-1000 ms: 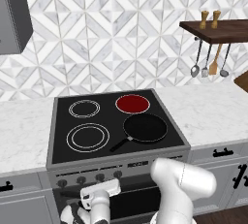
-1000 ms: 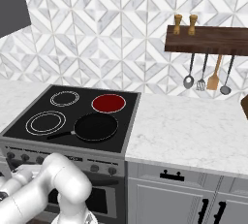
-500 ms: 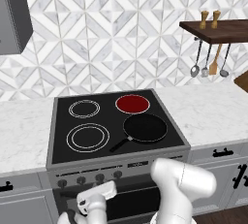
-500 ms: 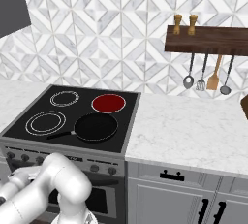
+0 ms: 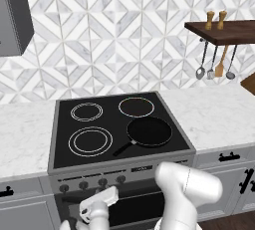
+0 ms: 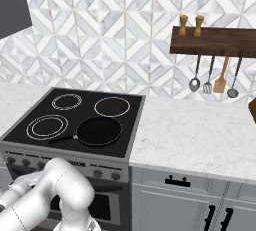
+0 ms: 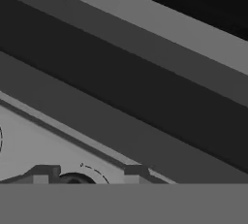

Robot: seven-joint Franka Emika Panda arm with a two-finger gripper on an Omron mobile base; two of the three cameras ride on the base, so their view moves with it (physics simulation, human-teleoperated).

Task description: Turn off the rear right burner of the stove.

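Four zones on the stove (image 5: 62,135), none glowing. The rear right burner (image 5: 136,107) reads as a thin white ring, so I judge it off (pan (image 5: 149,132) sits just in front of it, on the front right zone).

Risks, biggest first:
- arm bulk hangs close to the oven front; a wide swing out could bump the panel.
- claw (image 5: 101,199) is low, just under the knob row (image 5: 102,181); a sideways exit could drag a neighbouring knob and light a zone.
- closing again on the knob (image 7: 72,179) and twisting would relight the burner.

Claw: tips stand apart in the hand view (image 7: 89,174), the knob between them, nothing clamped.

Burner relative to claw: well apart, up on the glass, behind the panel and to the right.
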